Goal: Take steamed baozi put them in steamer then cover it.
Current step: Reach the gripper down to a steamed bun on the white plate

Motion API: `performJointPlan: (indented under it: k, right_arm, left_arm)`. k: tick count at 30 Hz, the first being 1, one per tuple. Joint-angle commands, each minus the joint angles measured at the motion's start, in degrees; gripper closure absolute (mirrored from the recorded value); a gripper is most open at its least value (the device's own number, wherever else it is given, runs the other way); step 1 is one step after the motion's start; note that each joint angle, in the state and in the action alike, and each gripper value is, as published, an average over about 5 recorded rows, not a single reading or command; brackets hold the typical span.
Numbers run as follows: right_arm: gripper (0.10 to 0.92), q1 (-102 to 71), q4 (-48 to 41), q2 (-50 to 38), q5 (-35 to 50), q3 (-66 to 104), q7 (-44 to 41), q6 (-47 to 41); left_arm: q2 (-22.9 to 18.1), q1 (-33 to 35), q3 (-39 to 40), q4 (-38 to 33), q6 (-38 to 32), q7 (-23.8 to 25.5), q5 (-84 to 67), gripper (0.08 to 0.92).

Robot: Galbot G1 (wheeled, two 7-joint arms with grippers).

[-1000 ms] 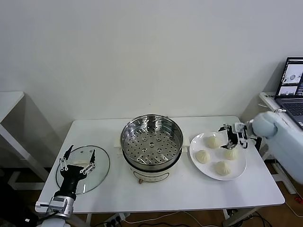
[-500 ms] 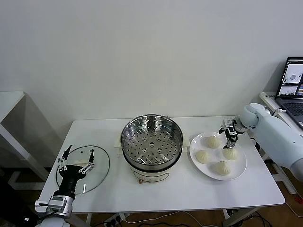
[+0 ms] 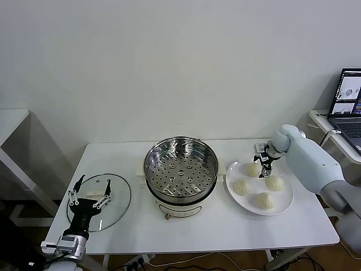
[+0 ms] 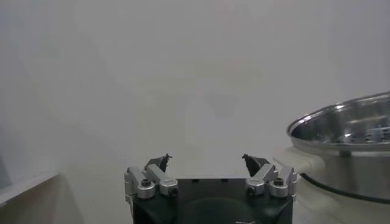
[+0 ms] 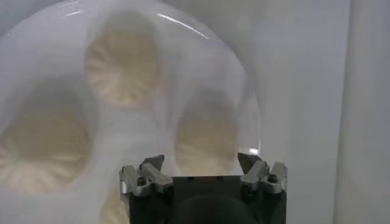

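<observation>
Right gripper (image 3: 263, 160): black two-finger claw with metal knuckles, fingers spread apart, nothing between them. It hangs over the far part of the flat white round plate (image 3: 285, 202), just above and beside the far bun. In the right wrist view the same claw (image 5: 203, 163) looks down on the plate (image 5: 36, 45), fingertips wide, one bun showing between them.

Four small cream-white pleated steamed baozi (image 3: 252, 169) all lie on the plate, none lifted: one at the far side, one at the right, one at the left, one nearest the robot. They sit close together but apart from one another. In the wrist view they (image 5: 122, 64) appear blurred, pleats faintly visible.

Large round shiny stainless-steel steamer (image 3: 181, 167) with perforated tray and white base stands at the middle of the white table (image 3: 225, 234), just left of the plate. No lid on it; tray bare. Its rim and white side handle show in the left wrist view (image 4: 347, 128).

Left gripper (image 3: 90, 192): black claw, fingers apart, holding nothing, parked high at the table's left end over the round glass lid (image 3: 117, 206), which lies flat on the table well apart from the steamer. Left wrist view confirms the gap between its fingertips (image 4: 206, 161).

An open laptop (image 3: 346, 107) sits on a side table at far right.
</observation>
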Motion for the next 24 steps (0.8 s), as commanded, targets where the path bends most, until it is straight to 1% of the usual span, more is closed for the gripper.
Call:
performJointPlan:
  k: [1, 8, 11, 14, 17, 21, 24]
  right_arm:
    - [0.203, 0.3, -3.3, 2.5, -2.8, 0.7, 0.7, 0.7]
    - [0.206, 0.2, -3.4, 2.7, -3.7, 0.6, 0.8, 0.9]
    - [0.250, 0.0, -3.3, 2.6, -4.0, 0.6, 0.8, 1.1]
    - [0.321, 0.0, -3.2, 2.6, -4.1, 0.6, 1.0, 1.2]
    - [0.364, 0.0, -3.0, 2.5, -4.0, 0.6, 1.2, 1.3]
    - [0.378, 0.0, -1.3, 1.5, -3.3, 0.1, 1.1, 1.5]
    - [0.374, 0.6, 1.8, -1.1, -1.0, -1.6, 0.4, 1.5]
  left_arm:
    - [-0.1, 0.1, -0.1, 0.0, -0.1, 0.0, 0.0, 0.177]
    - [-0.2, 0.1, -0.6, -0.1, -0.2, 0.0, 0.0, 0.177]
    - [-0.2, 0.2, -0.8, -0.1, -0.2, 0.1, 0.0, 0.177]
    - [-0.2, 0.1, -0.9, -0.1, -0.2, 0.0, -0.1, 0.177]
    - [-0.3, 0.1, -0.9, -0.3, -0.2, 0.0, -0.1, 0.177]
    - [-0.3, 0.2, -1.0, -0.5, -0.1, 0.0, -0.1, 0.177]
    - [-0.3, 0.4, -1.0, -0.7, -0.1, 0.0, 0.0, 0.177]
